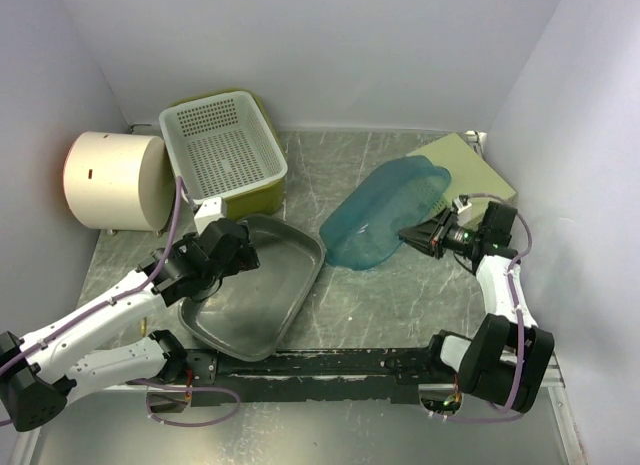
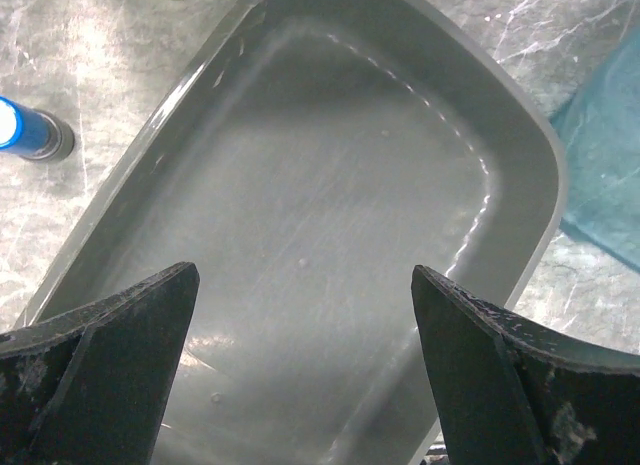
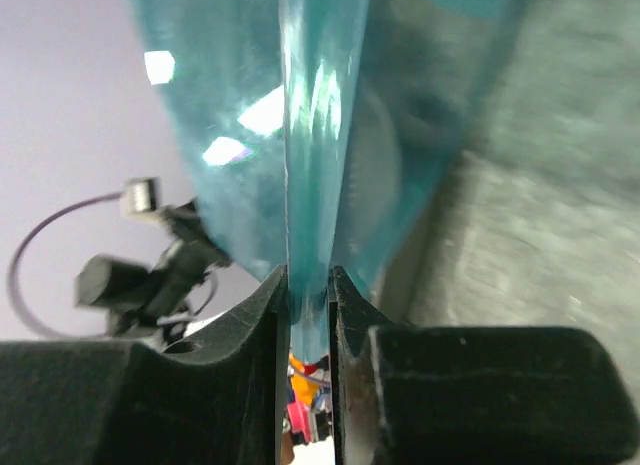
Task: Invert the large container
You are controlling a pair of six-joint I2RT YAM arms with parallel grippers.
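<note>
Slanting diag., blue container (image 1: 385, 210) (R gripper (image 1: 408, 235) pinching)

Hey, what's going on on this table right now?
The right gripper is shut on the rim of the blue translucent container, pinching it at its right-hand end. The left gripper hangs open over the grey tray and grips nothing. From these views I cannot tell how far the blue container has been tipped over.

- I count one blue translucent container (image 1: 385, 210).
- One grey tray (image 1: 265, 280).
- One white mesh basket (image 1: 222, 145).
- One olive tub (image 1: 258, 197).
- One cream cylinder (image 1: 110, 180).
- One pale green upturned basket.
</note>
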